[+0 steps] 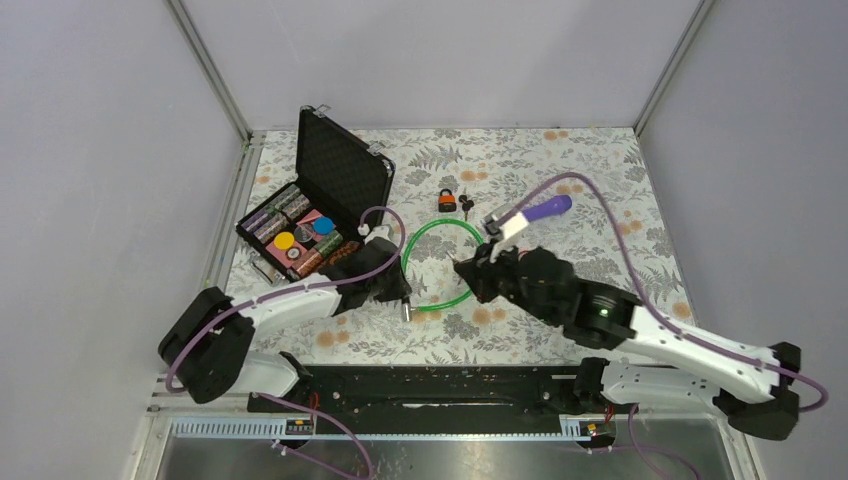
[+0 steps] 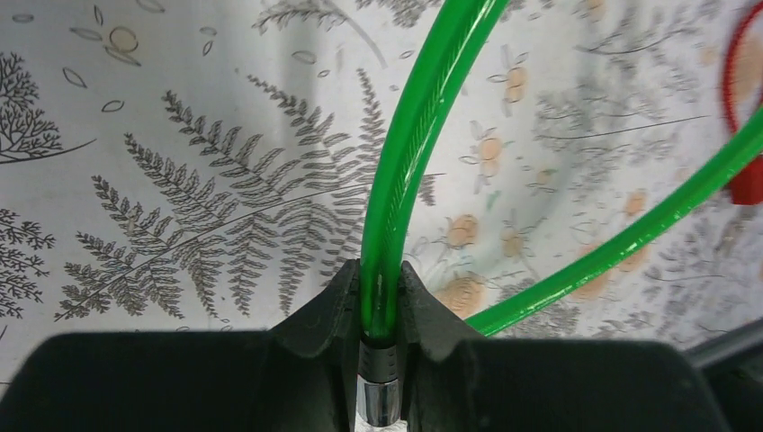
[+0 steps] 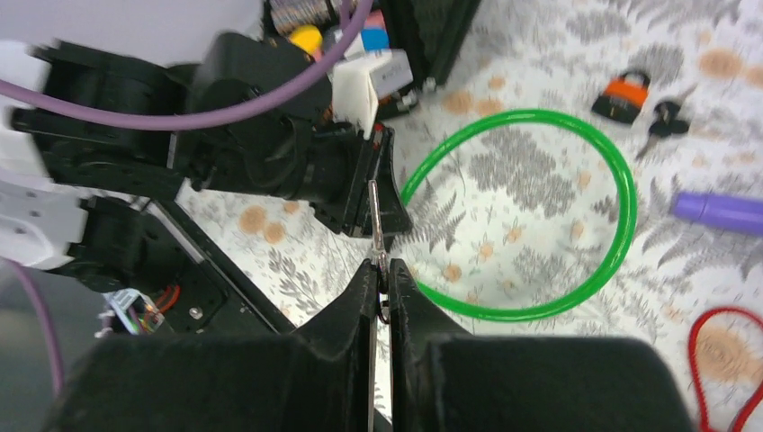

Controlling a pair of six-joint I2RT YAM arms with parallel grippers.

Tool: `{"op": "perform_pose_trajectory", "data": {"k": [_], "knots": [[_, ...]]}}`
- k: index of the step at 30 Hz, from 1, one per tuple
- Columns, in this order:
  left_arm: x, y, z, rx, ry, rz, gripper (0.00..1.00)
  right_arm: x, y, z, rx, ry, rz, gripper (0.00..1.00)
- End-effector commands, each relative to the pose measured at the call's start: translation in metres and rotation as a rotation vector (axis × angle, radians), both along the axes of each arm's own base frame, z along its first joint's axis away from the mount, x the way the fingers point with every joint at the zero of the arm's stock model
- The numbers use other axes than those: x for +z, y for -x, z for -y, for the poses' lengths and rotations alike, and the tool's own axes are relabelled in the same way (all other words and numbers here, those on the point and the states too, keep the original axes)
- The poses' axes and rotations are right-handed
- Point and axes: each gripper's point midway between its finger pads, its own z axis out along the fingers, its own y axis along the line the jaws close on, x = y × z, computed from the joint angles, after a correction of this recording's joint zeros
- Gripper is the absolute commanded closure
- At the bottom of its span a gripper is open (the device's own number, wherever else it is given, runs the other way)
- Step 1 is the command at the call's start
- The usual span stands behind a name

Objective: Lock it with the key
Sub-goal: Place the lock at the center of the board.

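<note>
Your left pincer [image 2: 380, 279] is closed on the green cable [image 2: 423, 135], gripping it just above the silver metal ferrule at its end, which sits between the two black fingers. Your right pincer [image 3: 380, 270] is also closed, with a thin metal piece [image 3: 376, 220] pinched between its fingertips; that piece points straight at the left pincer, and you cannot tell from these views exactly what it is. Seen from above, the two pincers face each other over the middle of the fern-patterned surface [image 1: 600, 170], the left one on the left side of the cable and the right one on its right side. The cable curves away from them into a round loop lying flat on the surface. Beyond the far edge of that loop, untouched and apart from both pincers, the small orange padlock [image 1: 447, 200] rests on the surface, and the black-headed keys [image 1: 467, 207] lie just beside it on its right. A purple cylinder [image 3: 720, 211] lies to the right of the loop, and a red cord [image 3: 720, 360] curls nearer the right arm. At the far left an open black case [image 1: 330, 170] holds colourful round chips.
</note>
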Motion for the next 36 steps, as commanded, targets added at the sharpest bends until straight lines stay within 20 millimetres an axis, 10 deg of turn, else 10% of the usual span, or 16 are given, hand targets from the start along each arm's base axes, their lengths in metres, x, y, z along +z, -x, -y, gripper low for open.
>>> {"op": "perform_pose_trajectory", "data": {"k": [1, 13, 24, 30, 36], "knots": [[-0.002, -0.015, 0.008, 0.012, -0.002, 0.050, 1.00, -0.039, -0.012, -0.016, -0.099, 0.002, -0.126, 1.00], [0.001, -0.015, -0.015, 0.071, -0.046, 0.102, 0.42, -0.150, -0.034, -0.049, -0.179, 0.137, -0.393, 1.00], [0.079, -0.016, -0.056, 0.205, -0.024, 0.302, 0.01, -0.213, -0.048, -0.071, -0.184, 0.252, -0.543, 0.93], [0.141, -0.013, -0.081, 0.260, -0.002, 0.433, 0.01, -0.220, -0.054, -0.066, -0.225, 0.281, -0.551, 0.70], [0.191, -0.004, -0.107, 0.289, -0.036, 0.508, 0.01, -0.185, -0.067, -0.037, -0.309, 0.279, -0.458, 0.42]]}}
